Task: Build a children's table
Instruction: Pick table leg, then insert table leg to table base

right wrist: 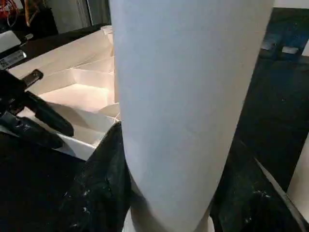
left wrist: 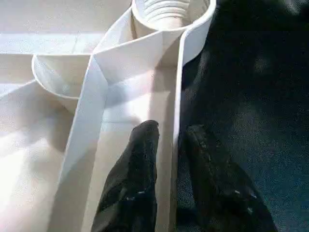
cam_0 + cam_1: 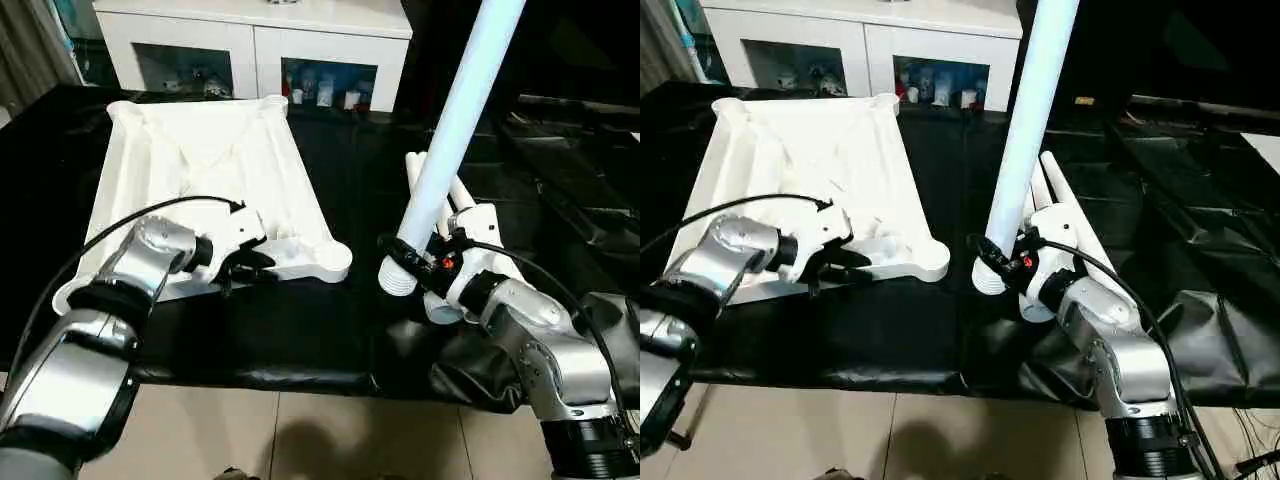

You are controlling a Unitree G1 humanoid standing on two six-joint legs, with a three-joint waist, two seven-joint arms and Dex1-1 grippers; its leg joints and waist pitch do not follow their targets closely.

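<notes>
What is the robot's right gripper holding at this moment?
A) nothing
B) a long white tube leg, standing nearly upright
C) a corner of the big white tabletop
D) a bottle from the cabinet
B: the right gripper has its black fingers on either side of the long white tube leg, which rises steeply from it with its ribbed end low, over the black cover, apart from the upturned tabletop.
</notes>
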